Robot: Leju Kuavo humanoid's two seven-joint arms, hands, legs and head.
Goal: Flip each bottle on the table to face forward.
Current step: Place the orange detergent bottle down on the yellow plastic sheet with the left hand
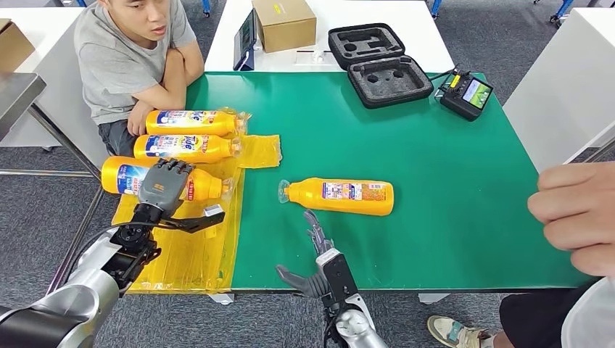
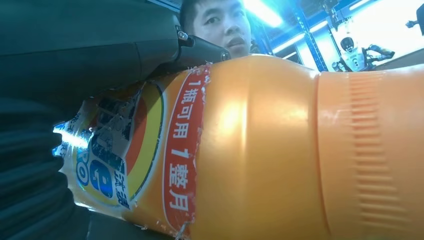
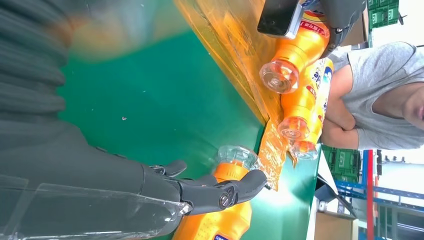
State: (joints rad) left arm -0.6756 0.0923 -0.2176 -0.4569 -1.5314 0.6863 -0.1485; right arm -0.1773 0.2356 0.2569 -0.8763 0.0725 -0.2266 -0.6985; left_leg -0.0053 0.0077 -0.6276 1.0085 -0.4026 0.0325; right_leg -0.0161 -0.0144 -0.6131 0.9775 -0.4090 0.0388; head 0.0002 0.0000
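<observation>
green table (image 1: 450,181), yellow sheet (image 1: 192,250), four orange bottles (image 1: 341,196), foam-lined case (image 1: 381,64)

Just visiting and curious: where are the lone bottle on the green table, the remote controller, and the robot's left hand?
lone bottle (image 1: 341,196), head view, on its label.
remote controller (image 1: 467,94), head view, on its body.
left hand (image 1: 164,185), head view, back of hand.

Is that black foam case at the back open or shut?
Open: the case lies spread flat, both foam-lined halves facing up.

Four orange bottles, all on their sides | three in a row at the desk's left: far bottle (image 1: 192,122), middle bottle (image 1: 186,147), near bottle (image 1: 163,180) held in left hand above yellow film | lone bottle (image 1: 339,196) mid-desk, cap left
</observation>
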